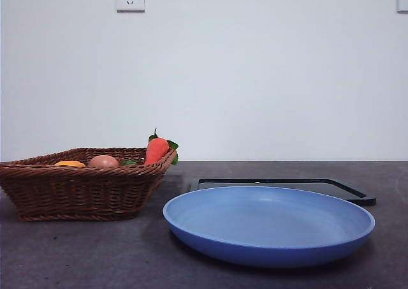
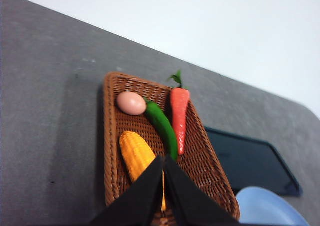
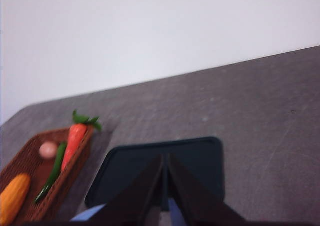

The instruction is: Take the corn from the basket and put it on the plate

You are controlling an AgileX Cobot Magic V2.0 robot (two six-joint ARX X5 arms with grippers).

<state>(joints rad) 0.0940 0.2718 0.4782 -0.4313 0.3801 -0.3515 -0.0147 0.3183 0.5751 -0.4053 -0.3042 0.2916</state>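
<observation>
Corn [image 2: 136, 155] lies in the basket [image 2: 112, 136], beside a green pepper [image 2: 162, 127], carrot [image 2: 179, 117] and egg [image 2: 131, 103]. Plate [image 1: 268, 225] bare, in front of the black tray [image 1: 347, 190], just beside the basket. Left gripper [image 2: 163, 158] is still up short of the basket, jaws closed tip to tip, holding nothing. Right gripper [image 3: 165, 158] is still up short of the tray, jaws also together and empty. Step in hand looks like the approach; pick not yet begun. Next move: left jaws must part, drop astride the cob, then close
</observation>
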